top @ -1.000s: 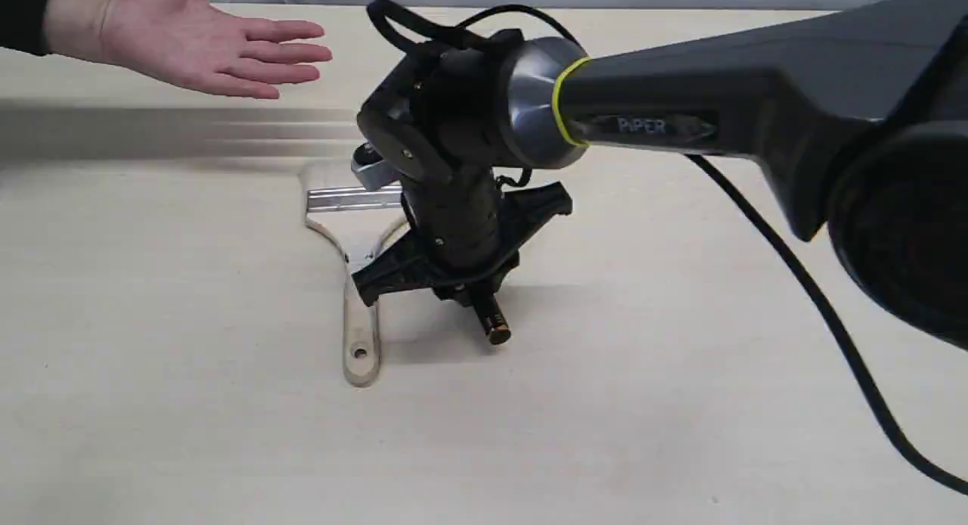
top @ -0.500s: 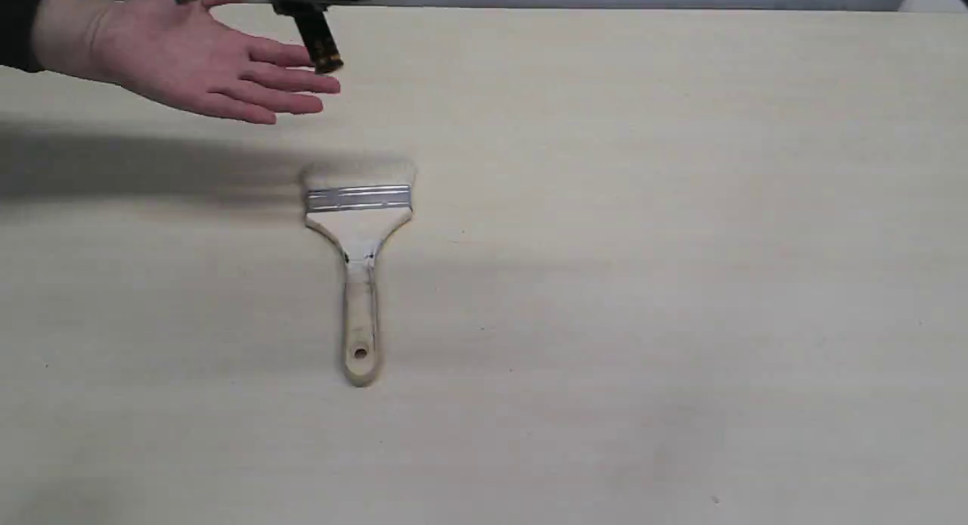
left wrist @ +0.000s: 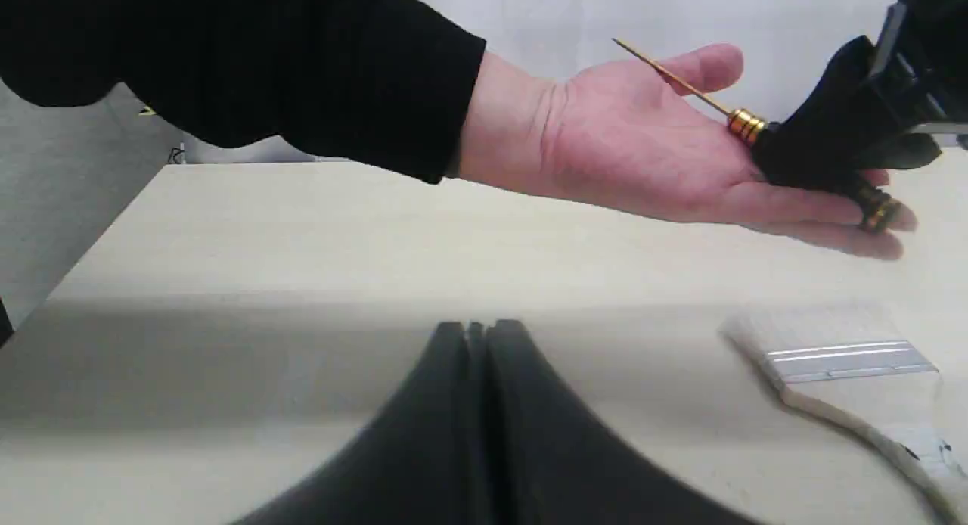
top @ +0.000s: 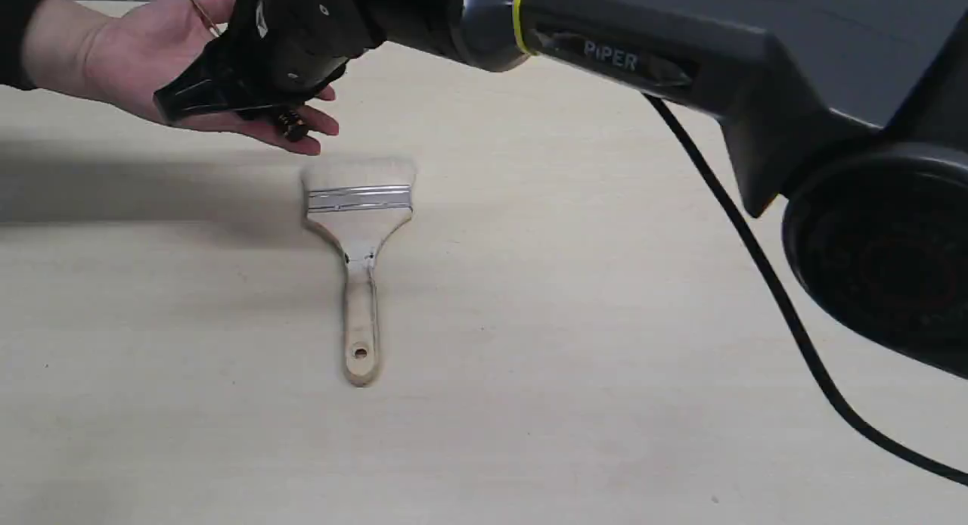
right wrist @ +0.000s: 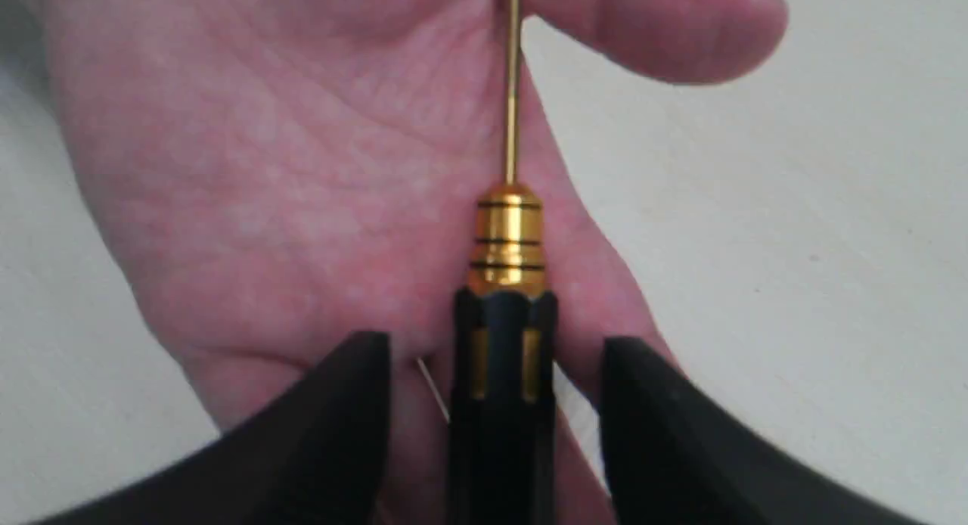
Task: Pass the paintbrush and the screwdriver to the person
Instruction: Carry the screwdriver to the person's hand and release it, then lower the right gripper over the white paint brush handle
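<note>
The person's open hand (top: 113, 56) is held palm up at the far left, above the table. On the palm lies the screwdriver (right wrist: 503, 358), its thin golden shaft (left wrist: 673, 75) slanting up past the thumb and its gold end cap (top: 291, 125) over the person's fingers. My right gripper (top: 257, 75) is over the hand and open. Its fingers (right wrist: 333, 411) stand on either side of the black handle with a gap on each side. The paintbrush (top: 359, 207) lies flat on the table just in front of the hand, handle toward the near edge. My left gripper (left wrist: 473, 332) is shut on nothing, well above the table.
The right arm (top: 718, 63) reaches across from the right, high over the table, and its black cable (top: 756, 260) hangs down to the right of the brush. A band of shadow (top: 136, 192) lies on the pale table under the hand.
My right gripper has gone from beside the brush on the table up to the person's hand, carrying the screwdriver. Its fingers now stand apart from the handle. The brush has not moved.
</note>
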Controlling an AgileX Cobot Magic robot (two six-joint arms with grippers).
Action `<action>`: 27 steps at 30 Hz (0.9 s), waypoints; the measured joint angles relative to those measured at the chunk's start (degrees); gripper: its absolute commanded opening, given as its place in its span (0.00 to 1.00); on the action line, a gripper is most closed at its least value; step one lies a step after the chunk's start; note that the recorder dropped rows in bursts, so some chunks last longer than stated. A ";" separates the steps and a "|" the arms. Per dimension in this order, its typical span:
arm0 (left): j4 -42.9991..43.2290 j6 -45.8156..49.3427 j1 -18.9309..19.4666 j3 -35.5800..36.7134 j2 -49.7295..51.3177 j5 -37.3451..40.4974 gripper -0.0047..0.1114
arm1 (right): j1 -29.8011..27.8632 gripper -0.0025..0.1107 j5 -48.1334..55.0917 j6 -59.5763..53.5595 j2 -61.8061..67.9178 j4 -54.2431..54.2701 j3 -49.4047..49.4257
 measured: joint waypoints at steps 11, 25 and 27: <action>0.00 0.00 0.00 0.00 0.00 0.00 0.04 | 0.00 0.50 30.98 0.71 -2.41 0.15 -13.45; 0.00 0.00 0.00 0.00 0.00 0.00 0.04 | 0.00 0.50 33.45 5.00 3.54 4.63 -14.30; 0.00 0.00 0.00 0.00 0.00 0.00 0.04 | 0.00 0.49 33.45 5.99 6.15 5.24 -14.30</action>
